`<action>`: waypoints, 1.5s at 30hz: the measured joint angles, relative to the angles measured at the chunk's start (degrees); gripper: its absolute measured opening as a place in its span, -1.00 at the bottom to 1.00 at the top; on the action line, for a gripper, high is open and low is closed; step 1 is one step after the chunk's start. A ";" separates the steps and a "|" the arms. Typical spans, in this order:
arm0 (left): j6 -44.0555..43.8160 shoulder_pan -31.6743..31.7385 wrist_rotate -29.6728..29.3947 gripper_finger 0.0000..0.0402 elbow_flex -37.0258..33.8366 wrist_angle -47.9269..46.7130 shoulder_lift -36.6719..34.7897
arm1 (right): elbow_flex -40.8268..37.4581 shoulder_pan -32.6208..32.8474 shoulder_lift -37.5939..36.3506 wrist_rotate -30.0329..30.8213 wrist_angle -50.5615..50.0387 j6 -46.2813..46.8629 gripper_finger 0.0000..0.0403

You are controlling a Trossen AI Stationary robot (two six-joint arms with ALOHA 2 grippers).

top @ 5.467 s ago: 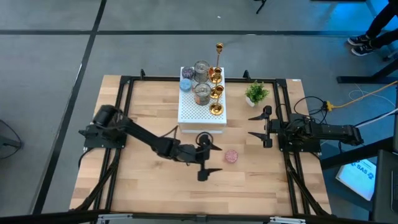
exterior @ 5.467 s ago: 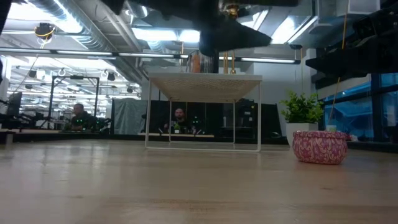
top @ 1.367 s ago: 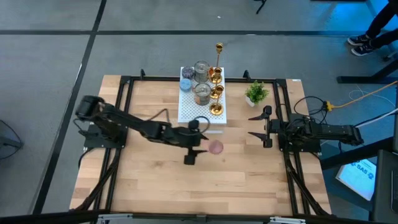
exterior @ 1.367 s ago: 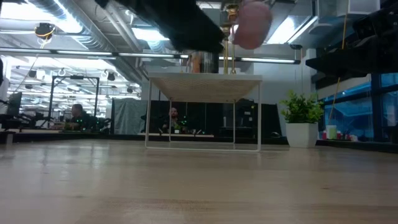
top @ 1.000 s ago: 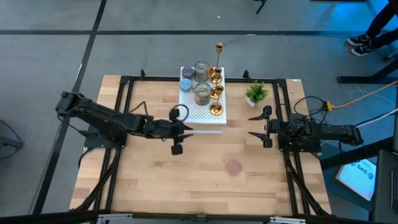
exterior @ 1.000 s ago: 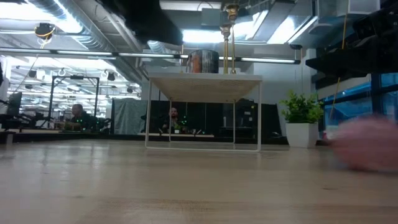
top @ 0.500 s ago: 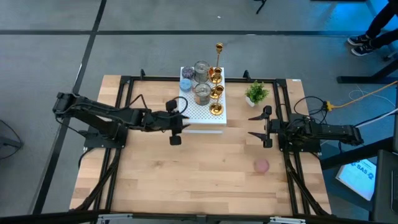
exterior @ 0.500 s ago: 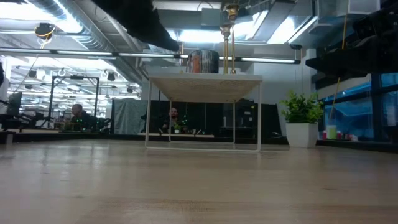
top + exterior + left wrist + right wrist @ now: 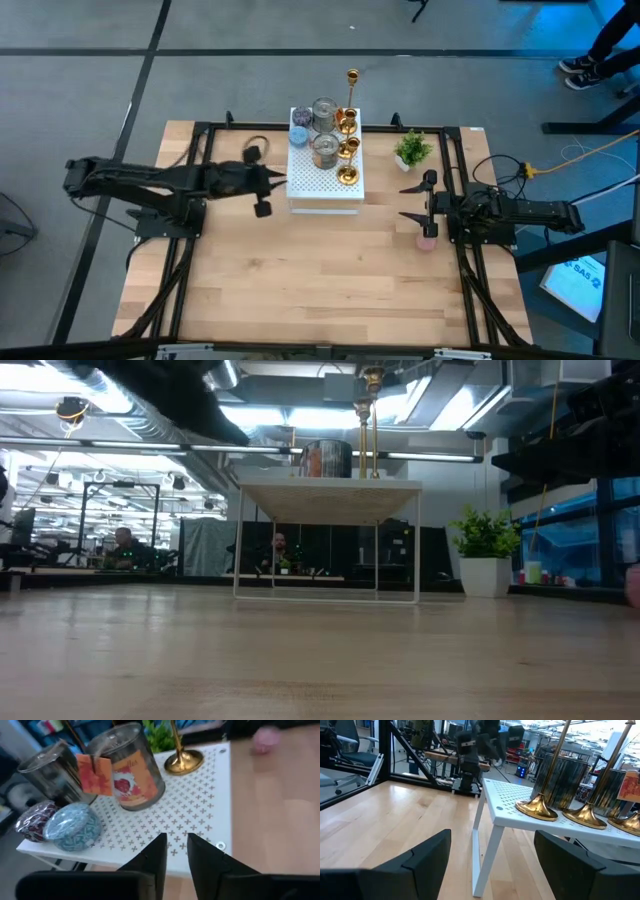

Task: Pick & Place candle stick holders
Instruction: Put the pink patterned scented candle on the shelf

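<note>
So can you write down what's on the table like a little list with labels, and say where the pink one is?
stand: white perforated stand at the table's far middle
on the stand: gold holders, two silvery cups, small round tins
pink holder: small pink holder on the wood, beside the right gripper
plant: green potted plant, right of the stand
left gripper: nearly shut, empty, at the stand's left edge
right gripper: open, empty, waiting at the right side
</note>
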 joint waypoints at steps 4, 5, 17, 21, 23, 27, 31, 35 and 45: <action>0.69 2.48 4.14 -0.72 -4.45 -0.04 -8.84 | 0.00 0.01 0.00 0.00 0.00 -0.01 0.45; 0.76 3.04 4.32 -0.73 -5.00 -0.23 -10.70 | 0.00 0.00 0.00 0.00 0.00 0.00 0.45; 5.94 7.79 2.44 -0.74 -6.86 -0.10 -23.83 | 0.00 0.03 0.00 -4.20 3.92 4.65 0.45; 6.86 8.70 -7.96 -0.73 -6.86 -0.08 -24.94 | -0.02 0.05 0.00 -7.47 7.44 6.61 0.45; 2.28 8.79 -11.10 -0.73 -6.86 -0.20 -25.08 | 0.00 0.05 0.00 -7.22 10.04 11.38 0.45; -4.21 8.78 -11.91 -0.72 -6.86 -0.91 -24.84 | 0.00 0.03 0.00 -0.26 12.16 19.46 0.45; -4.23 8.79 -5.09 -0.74 -8.04 -1.55 -24.83 | 1.06 0.04 0.62 4.91 9.56 21.62 0.45; -3.61 9.31 3.43 -0.74 -12.86 9.36 -26.22 | 9.19 0.03 4.07 11.75 -7.50 29.56 0.45; -6.85 13.88 18.26 -0.74 -21.83 14.76 -34.95 | 32.24 0.03 24.63 13.67 -39.73 39.74 0.45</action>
